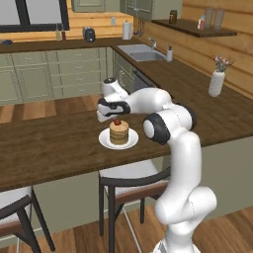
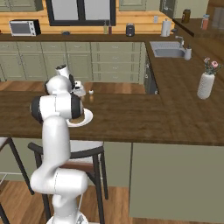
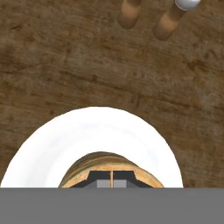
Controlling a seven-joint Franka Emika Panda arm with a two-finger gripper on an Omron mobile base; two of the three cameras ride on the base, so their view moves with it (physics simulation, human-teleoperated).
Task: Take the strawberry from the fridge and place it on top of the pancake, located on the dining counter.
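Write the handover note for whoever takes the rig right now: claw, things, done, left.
Claw: shut, right above the pancake; whether it grips the strawberry I cannot tell.
Strawberry: at the top of the pancake stack, under the claw.
Pancake: on its white plate on the dining counter.
Done: strawberry brought to the pancake.
Left: open the claw if it holds the berry, lift away.

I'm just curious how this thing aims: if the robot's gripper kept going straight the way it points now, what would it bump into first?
Most likely the pancake stack on its white plate: the shut gripper points straight down at it. In the left base view a strawberry sits on top, so that may come first; the depth is unclear.
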